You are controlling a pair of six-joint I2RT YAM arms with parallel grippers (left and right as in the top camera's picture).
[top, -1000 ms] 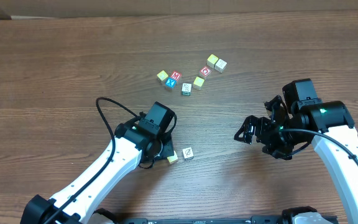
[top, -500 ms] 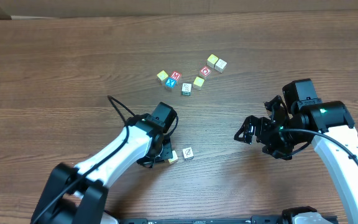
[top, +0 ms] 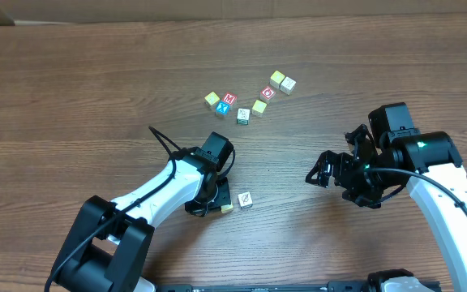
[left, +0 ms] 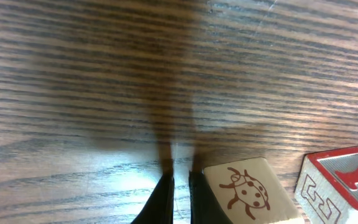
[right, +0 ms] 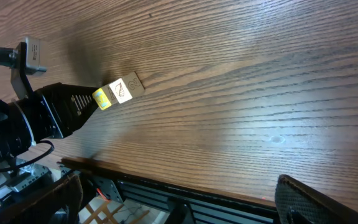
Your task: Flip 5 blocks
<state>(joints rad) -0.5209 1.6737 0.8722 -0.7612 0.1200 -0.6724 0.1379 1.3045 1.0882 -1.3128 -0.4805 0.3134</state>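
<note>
Beside ladybug block — left gripper, closed

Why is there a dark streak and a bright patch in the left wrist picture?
Left wrist view: the shut left gripper casts a soft shadow up the table, with glare on the wood beside its tips; the ladybird block is sharp. Overhead view: even light, no strong glare.

On my bench I see a cluster of blocks at the far middle. Nearer me, one block sits just right of the left jaws, with a second block just right of it.
</note>
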